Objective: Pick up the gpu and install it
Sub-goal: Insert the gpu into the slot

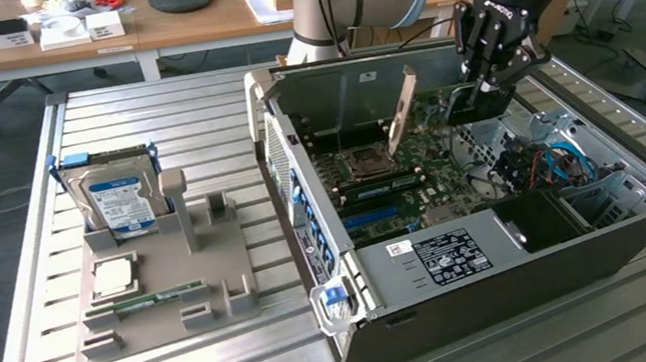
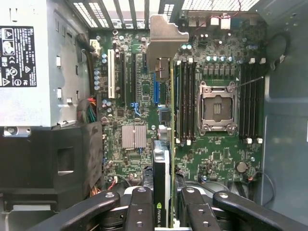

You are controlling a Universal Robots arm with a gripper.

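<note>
My gripper [image 1: 489, 90] is shut on the gpu [image 1: 467, 110], reaching down into the open computer case [image 1: 341, 233]. The card stands on edge over the motherboard [image 1: 416, 149], with its silver end bracket [image 1: 404, 109] toward the case's rear wall. In the wrist view the gpu [image 2: 162, 166] appears edge-on between the black fingers [image 2: 140, 207], green board on one side and black cooler on the other. Its bracket [image 2: 166, 38] points at the rear slot openings, and the card lines up above the expansion slots beside the memory banks [image 2: 185, 101]. Whether it touches a slot I cannot tell.
The case lies on its side on a slatted metal table [image 1: 148, 118]. It holds a power supply [image 1: 457, 252], an empty CPU socket [image 2: 217, 108] and cables [image 1: 550, 166]. At the exterior view's left a grey fixture [image 1: 159, 279] holds a hard drive [image 1: 118, 198] and a memory stick [image 1: 144, 301].
</note>
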